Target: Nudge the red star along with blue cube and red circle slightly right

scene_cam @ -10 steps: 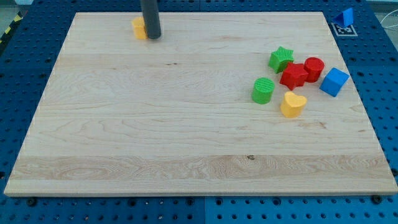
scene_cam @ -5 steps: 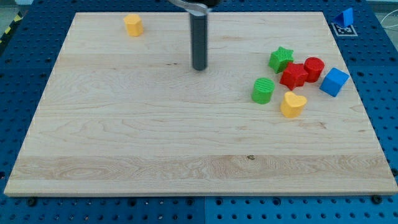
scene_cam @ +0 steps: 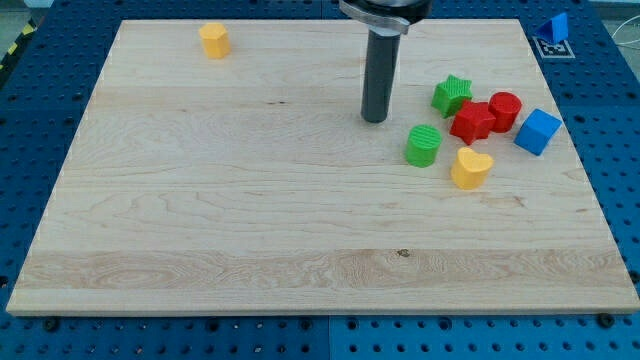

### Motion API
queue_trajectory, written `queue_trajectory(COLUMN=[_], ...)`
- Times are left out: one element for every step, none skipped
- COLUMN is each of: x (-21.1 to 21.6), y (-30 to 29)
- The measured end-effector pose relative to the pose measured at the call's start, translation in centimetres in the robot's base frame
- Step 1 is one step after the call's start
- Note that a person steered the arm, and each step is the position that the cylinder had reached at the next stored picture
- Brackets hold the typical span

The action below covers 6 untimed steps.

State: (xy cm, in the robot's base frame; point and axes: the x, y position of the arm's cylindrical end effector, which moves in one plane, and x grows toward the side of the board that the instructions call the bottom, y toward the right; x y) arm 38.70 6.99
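Seven blocks lie on our desk (scene_cam: 200, 230), six of them bunched at the view's right. Nearest the view's bottom in that bunch is the yellow heart (scene_cam: 471, 168), and just up-left of it stands the green cylinder (scene_cam: 423, 145). Farther back runs the row we care about: the red star (scene_cam: 472, 121), with the red circle (scene_cam: 505, 110) touching it on its upper right, and the blue cube (scene_cam: 537, 131) just right of both, at the bunch's right end and close to the desk's right edge. The green star (scene_cam: 452, 95) sits at the red star's upper left, touching or nearly so.

Our end effector is a plain dark rod, so it has nothing to open or close and holds nothing. Our tip (scene_cam: 375, 119) rests on bare wood, left of the green star and up-left of the green cylinder, apart from both, with those blocks between it and the red star.

Far off at the view's top left sits a lone yellow block (scene_cam: 213, 40), shape unclear.
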Motion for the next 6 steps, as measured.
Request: queue_trajectory(x=[0.6, 1.2, 1.2, 1.4, 1.1, 1.1], y=[3.4, 7.8, 11.0, 11.5, 12.3, 12.9])
